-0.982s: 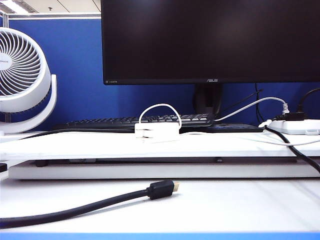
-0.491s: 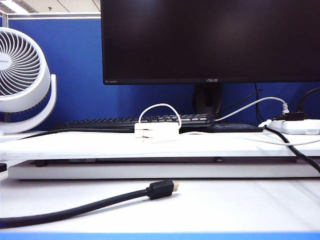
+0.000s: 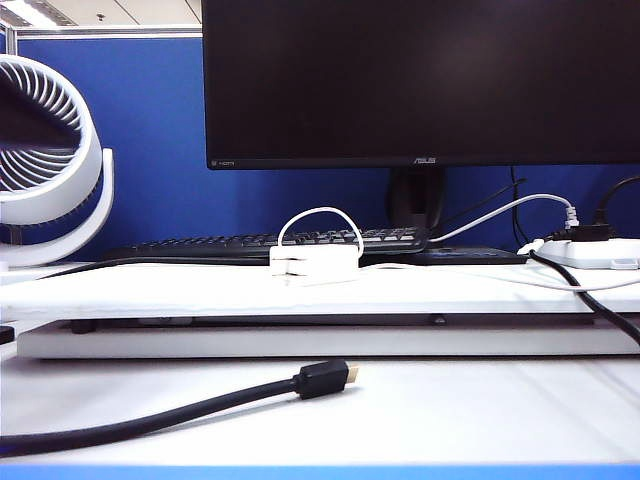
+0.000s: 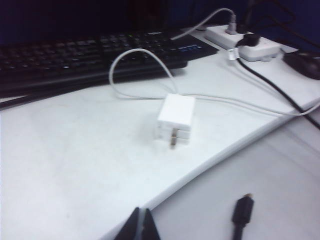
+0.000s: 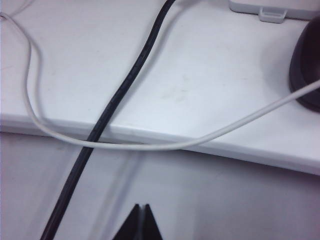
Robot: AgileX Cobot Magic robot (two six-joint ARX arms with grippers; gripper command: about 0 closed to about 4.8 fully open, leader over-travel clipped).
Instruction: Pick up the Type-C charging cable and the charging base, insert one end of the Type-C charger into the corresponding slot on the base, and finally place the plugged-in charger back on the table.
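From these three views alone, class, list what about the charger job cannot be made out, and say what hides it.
- Charging base: its port face is turned away in the left wrist view and too small in the exterior view.
- Type-C charging cable: whether it is plugged in is hidden behind the base.
- Left gripper and right gripper: only shut fingertips show, cut off by the picture edges.
- Fan: partly covered by a dark blur in the exterior view.
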